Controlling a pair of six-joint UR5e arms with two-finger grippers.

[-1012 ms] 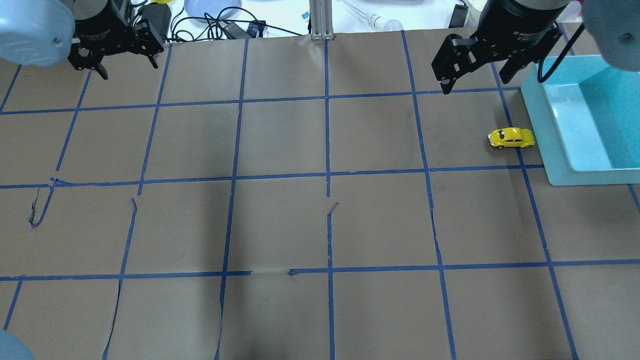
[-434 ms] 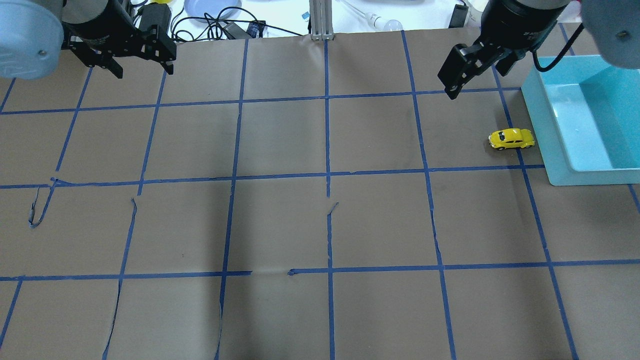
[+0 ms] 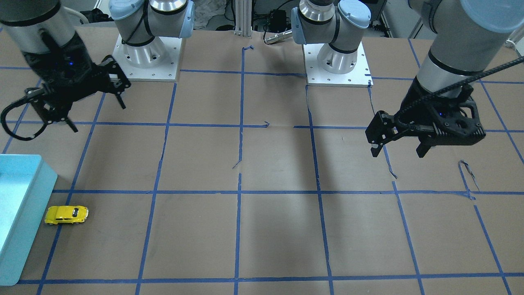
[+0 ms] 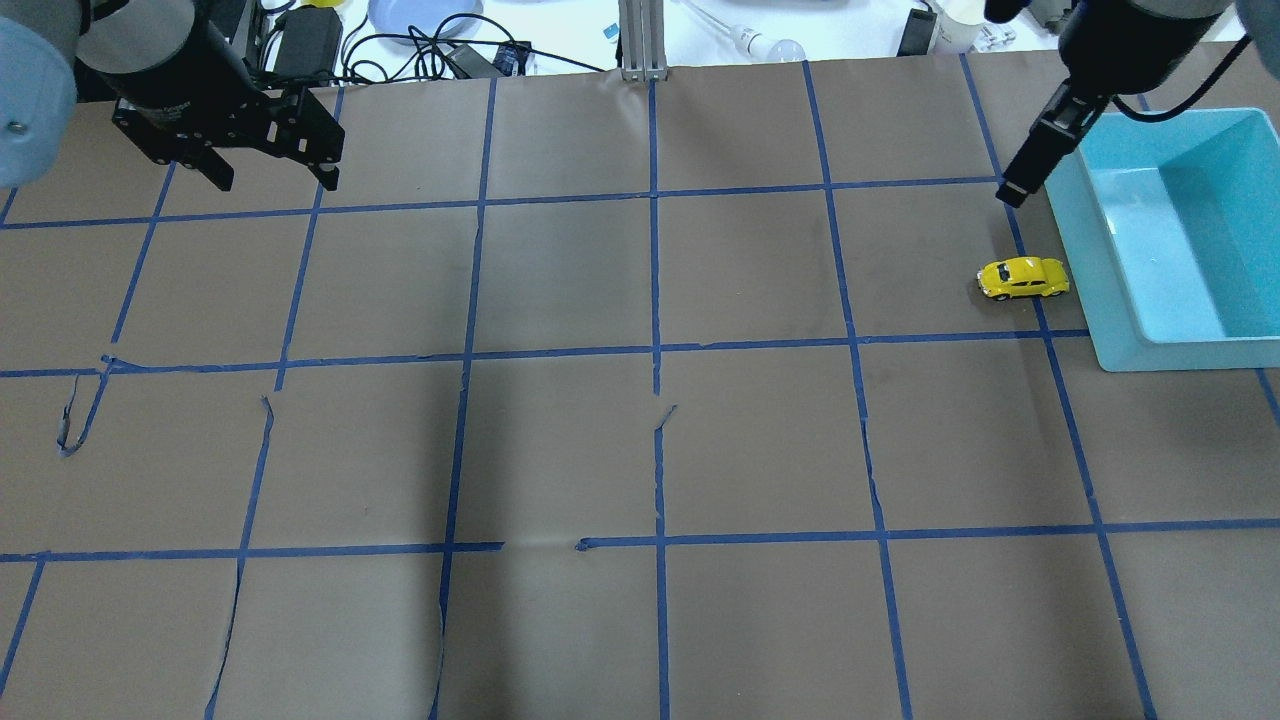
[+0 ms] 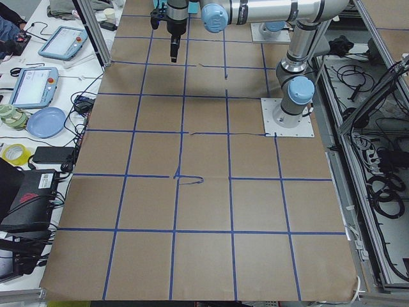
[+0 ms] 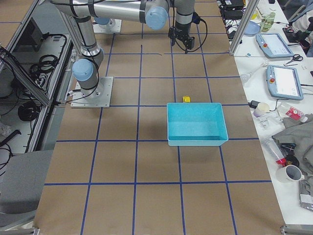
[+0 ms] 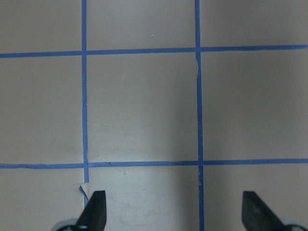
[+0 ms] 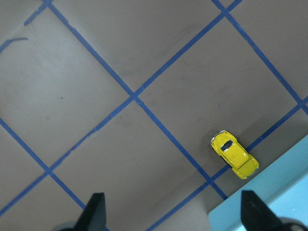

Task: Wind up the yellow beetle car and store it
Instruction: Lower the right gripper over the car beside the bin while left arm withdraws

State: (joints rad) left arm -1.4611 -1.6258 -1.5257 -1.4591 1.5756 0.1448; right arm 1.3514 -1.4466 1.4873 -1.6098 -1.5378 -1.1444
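Yellow beetle car (image 4: 1023,277), small toy, beside turquoise plastic bin (image 4: 1090,262), perhaps touching.
Left gripper (image 4: 275,183), right gripper (image 3: 99,119): both spread apart.

Robotics lab, not a home or shop: brown paper-covered table (image 4: 560,290) gridded with blue tape lines (image 4: 655,270), two silver-and-pale-blue robot arms (image 3: 450,45) bolted to white square base plates (image 3: 315,78), aluminium extrusion post (image 4: 637,40) at the table edge. Side benches carry blue-grey touchscreen teach pendants (image 5: 32,86); coiled black cables (image 5: 381,192) alongside; probably tape rolls (image 5: 9,116), too small to confirm
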